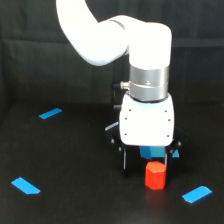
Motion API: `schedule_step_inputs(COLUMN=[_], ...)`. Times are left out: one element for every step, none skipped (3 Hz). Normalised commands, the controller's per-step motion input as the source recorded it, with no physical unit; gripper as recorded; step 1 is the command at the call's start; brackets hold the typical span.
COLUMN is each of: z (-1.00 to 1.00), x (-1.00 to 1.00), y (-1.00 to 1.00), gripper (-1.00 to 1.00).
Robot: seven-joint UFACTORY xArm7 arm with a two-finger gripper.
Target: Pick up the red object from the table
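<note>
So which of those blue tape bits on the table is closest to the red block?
The blue tape piece at the exterior view's lower right, just beside the red block. The other two separate pieces lie far off on the left.

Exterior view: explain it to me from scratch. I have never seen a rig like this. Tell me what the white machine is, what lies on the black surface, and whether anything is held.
The white machine is a robot arm. The picture comes from a camera off the arm, looking at the scene. At the arm's lower end is a white box with dark fingers beneath: the gripper, its hand. It hangs low over the table, a black surface. Right below it is the red object, a small six-sided block. Whether the block rests on the table or is gripped, I cannot tell; the fingers are dark against the dark background. Three blue tape pieces also lie there: one far on the view's left, one nearer on that side, one on the right.
</note>
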Motion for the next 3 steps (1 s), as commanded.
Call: schedule_step_inputs(z=[-0.22,-0.36,-0.27], x=[-0.01,0.15,0.1], y=[-0.35,-0.01,-0.12], gripper=[-0.65,-0.92,-0.93])
